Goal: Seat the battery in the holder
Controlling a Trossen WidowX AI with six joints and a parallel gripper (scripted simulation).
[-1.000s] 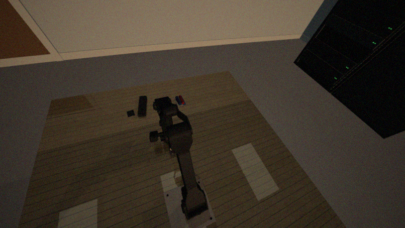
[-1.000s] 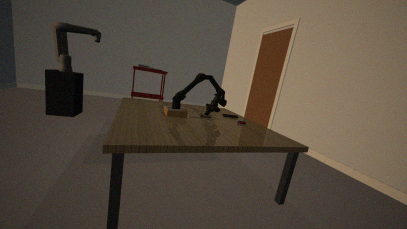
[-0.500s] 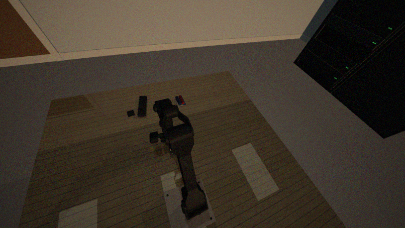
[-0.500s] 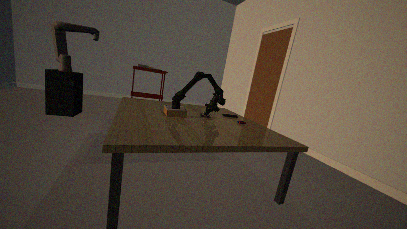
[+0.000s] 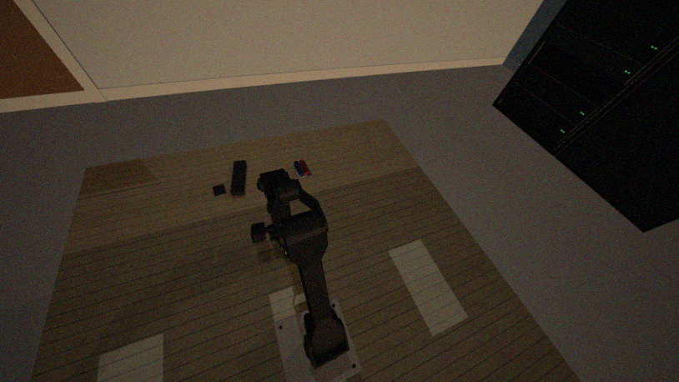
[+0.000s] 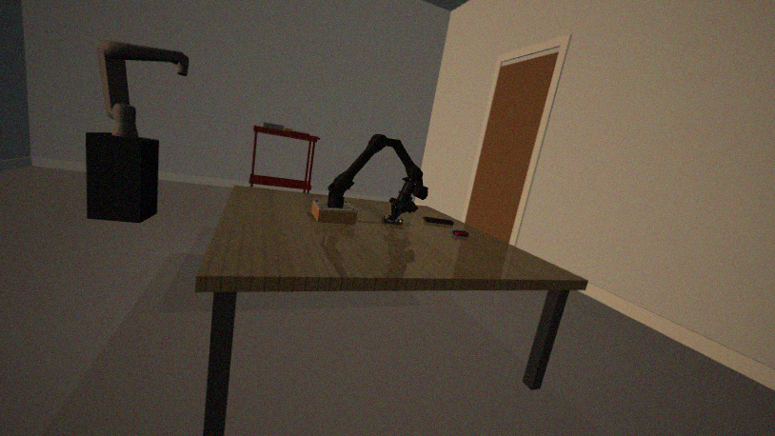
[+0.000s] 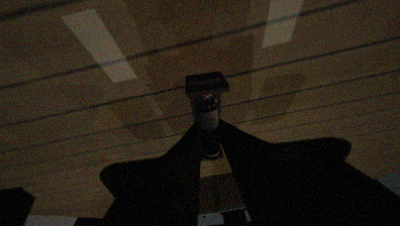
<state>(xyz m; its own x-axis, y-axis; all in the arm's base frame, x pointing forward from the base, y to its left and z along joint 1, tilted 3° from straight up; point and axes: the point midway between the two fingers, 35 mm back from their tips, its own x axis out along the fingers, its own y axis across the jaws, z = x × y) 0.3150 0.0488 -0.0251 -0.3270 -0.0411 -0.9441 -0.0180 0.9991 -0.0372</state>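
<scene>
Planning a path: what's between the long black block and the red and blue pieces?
The arm's wrist, jaws shut on a battery, as the top view shows.

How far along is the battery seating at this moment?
Done: the battery is gripped by the gripper. In hand: it is held low over the table. Left: the holder lies under the battery at the gripper's fingertips, so seating and release remain.
</scene>
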